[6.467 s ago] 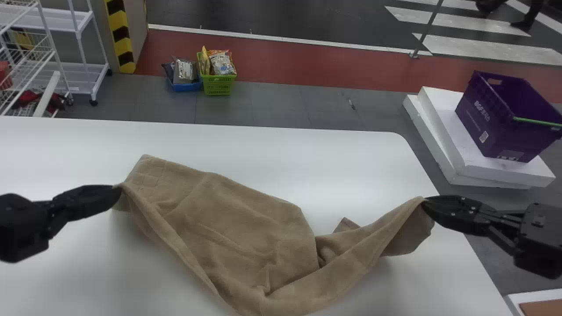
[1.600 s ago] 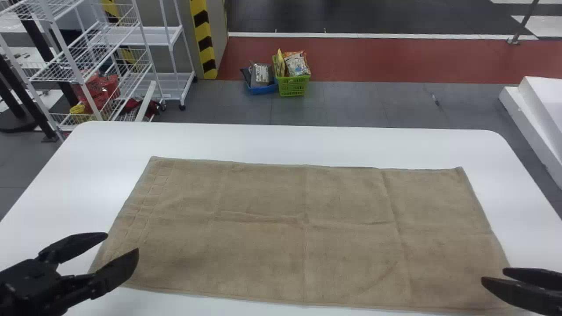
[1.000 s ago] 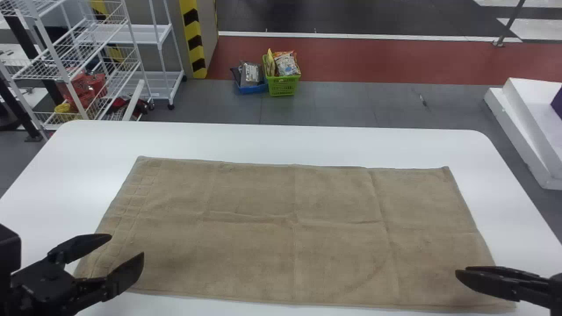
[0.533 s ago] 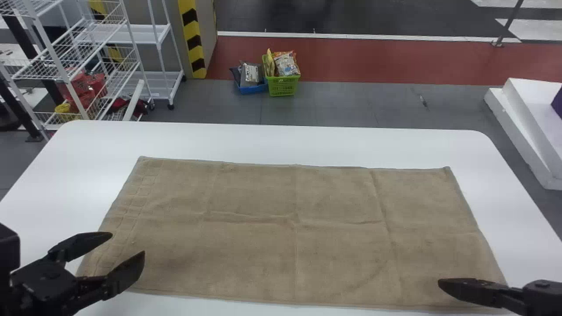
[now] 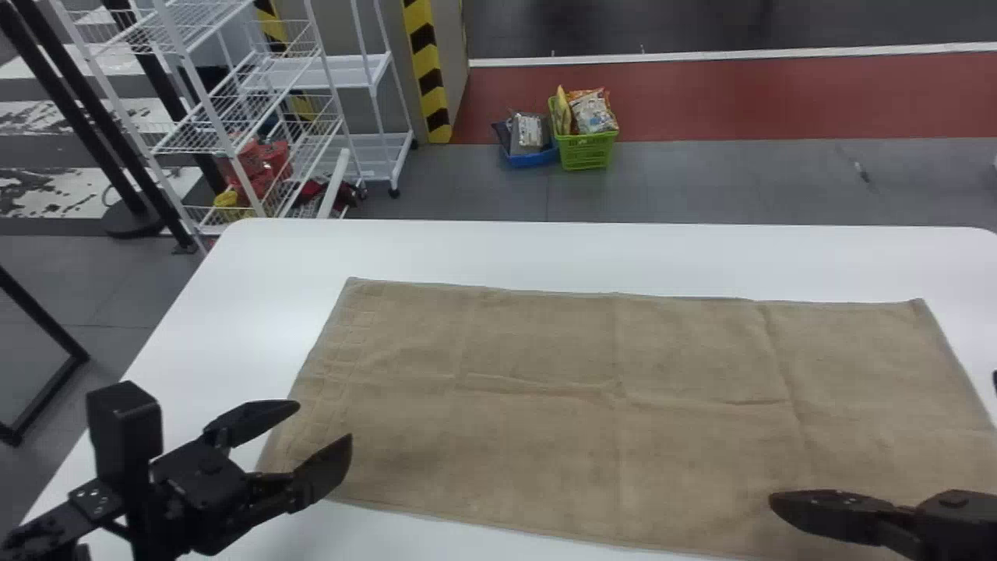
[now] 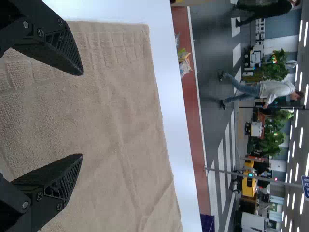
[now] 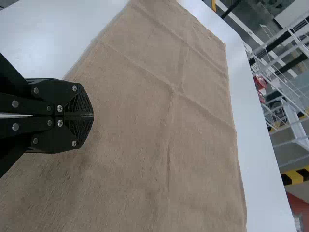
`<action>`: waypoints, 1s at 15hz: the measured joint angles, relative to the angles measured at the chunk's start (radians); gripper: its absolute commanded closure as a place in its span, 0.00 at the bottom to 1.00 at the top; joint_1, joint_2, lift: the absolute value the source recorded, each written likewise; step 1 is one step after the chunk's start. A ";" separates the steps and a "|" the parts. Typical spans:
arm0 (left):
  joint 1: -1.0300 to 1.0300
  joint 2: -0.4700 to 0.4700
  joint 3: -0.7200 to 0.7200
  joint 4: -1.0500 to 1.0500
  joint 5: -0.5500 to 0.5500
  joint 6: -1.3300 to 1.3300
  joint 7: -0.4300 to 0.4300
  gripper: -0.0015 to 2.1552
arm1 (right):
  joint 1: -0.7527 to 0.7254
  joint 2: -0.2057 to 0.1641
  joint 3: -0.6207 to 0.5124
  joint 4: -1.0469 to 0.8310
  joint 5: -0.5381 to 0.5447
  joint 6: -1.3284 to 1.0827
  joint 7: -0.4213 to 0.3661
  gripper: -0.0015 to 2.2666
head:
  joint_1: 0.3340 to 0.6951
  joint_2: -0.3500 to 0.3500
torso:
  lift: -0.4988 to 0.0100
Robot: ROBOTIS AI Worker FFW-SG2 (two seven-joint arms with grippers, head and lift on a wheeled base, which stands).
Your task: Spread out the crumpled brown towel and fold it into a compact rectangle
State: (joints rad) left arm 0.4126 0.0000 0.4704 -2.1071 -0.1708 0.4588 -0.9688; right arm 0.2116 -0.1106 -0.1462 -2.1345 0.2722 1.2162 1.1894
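in the head view, the brown towel (image 5: pixel 545 389) is spread out flat on the white counter (image 5: pixel 257 312), a wide rectangle with its long sides running left to right. crease lines cross the middle, and a band of pressed squares runs down its left end. the left hand (image 5: pixel 325 423) is at the near left corner, fingers spread apart, one of them over the towel and the other by its left edge. the right hand (image 5: pixel 775 501) is over the near part of the towel, toward the right, with its fingers together. past the counter, a white wire rack (image 5: pixel 311 74) stands at the left, then a yellow-and-black striped pillar (image 5: pixel 424 66), and on the floor a blue basket (image 5: pixel 534 158) right beside a green basket (image 5: pixel 588 150), both holding packets.

in the left wrist view, the left hand (image 6: pixel 82 114) has a wide gap between its ribbed pads (image 6: pixel 71 174), and the towel lies flat beneath, its squared band near one of them. beyond the counter's far edge runs a strip of red floor (image 6: pixel 190 106).

in the right wrist view, the right hand (image 7: pixel 91 116) is closed, pads meeting with no cloth pinched between them, and the towel lies smooth under it apart from a few long creases.
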 measured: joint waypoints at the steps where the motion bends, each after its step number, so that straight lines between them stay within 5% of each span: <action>1: 0.000 0.000 0.000 0.003 0.000 -0.002 -0.001 0.12 | -0.010 0.008 0.029 0.007 0.003 0.002 -0.011 0.62 | 1.00 0.79 | 0.73; 6: 0.000 0.000 0.003 0.002 -0.001 -0.005 -0.003 0.12 | -0.044 0.053 0.153 0.028 0.006 -0.002 -0.070 0.62 | 1.00 0.93 | 0.73; 15: 0.005 0.000 0.014 0.005 0.000 -0.011 -0.009 0.12 | -0.068 0.057 0.256 0.090 0.037 -0.002 -0.093 0.62 | 1.00 1.00 | 0.73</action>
State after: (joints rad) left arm 0.4178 0.0000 0.4847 -2.1022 -0.1706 0.4479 -0.9777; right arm 0.1439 -0.0537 0.1101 -2.0440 0.3095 1.2142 1.0960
